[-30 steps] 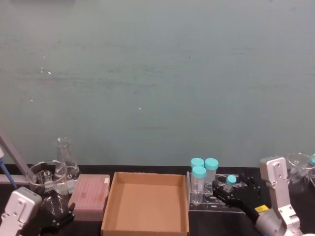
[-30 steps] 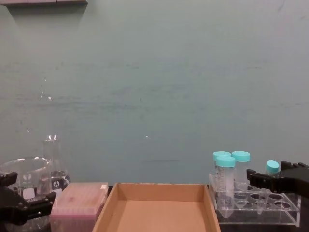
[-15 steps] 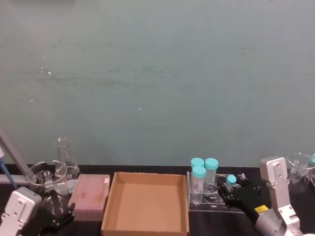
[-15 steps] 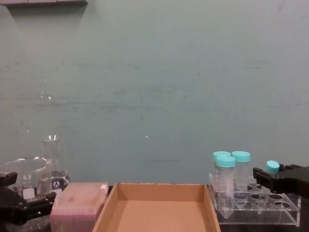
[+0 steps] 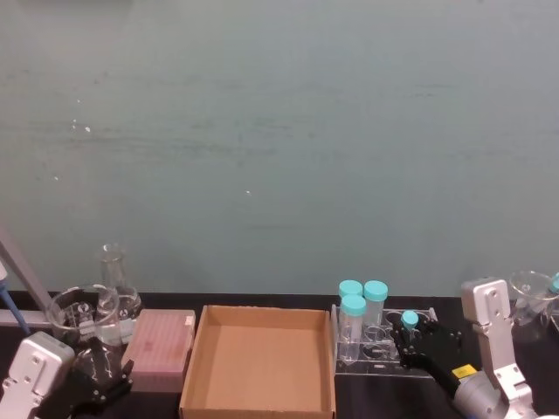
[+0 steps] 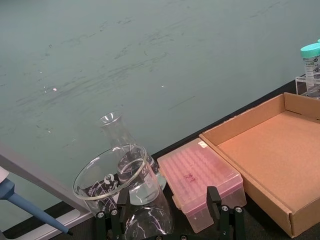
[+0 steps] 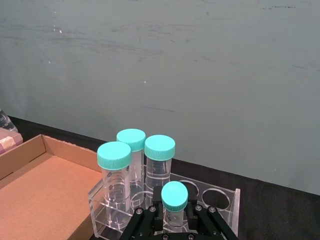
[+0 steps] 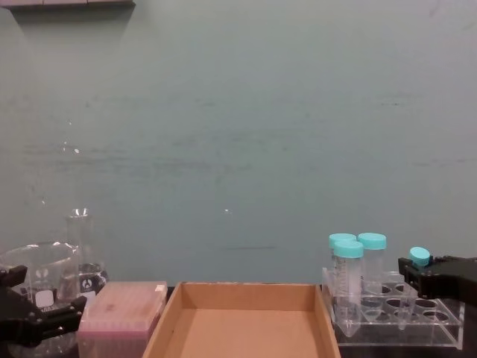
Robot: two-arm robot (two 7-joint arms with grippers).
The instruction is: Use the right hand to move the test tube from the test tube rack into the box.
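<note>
The slim test tube [image 7: 174,197] with a small teal cap stands in a front hole of the clear rack [image 7: 223,194], slightly tilted in the chest view [image 8: 419,256]. My right gripper [image 7: 174,221] is shut on the test tube just below its cap, one black finger on each side [image 5: 409,337] [image 8: 408,268]. Three wider teal-capped tubes [image 5: 354,305] stand at the rack's [image 5: 384,360] left end. The brown cardboard box [image 5: 262,360] lies just left of the rack. At the table's near left, my left gripper [image 6: 165,227] stays open by the glassware.
A pink tip box [image 5: 162,349] sits left of the cardboard box. Left of it stand a glass flask [image 5: 113,278] and a beaker [image 5: 77,314]. More glassware [image 5: 529,293] stands at the far right. A pipette [image 5: 9,284] leans at the left edge.
The right gripper's fingers have drawn back and closed in around the slim tube, which has tilted slightly. The left arm has not moved.
</note>
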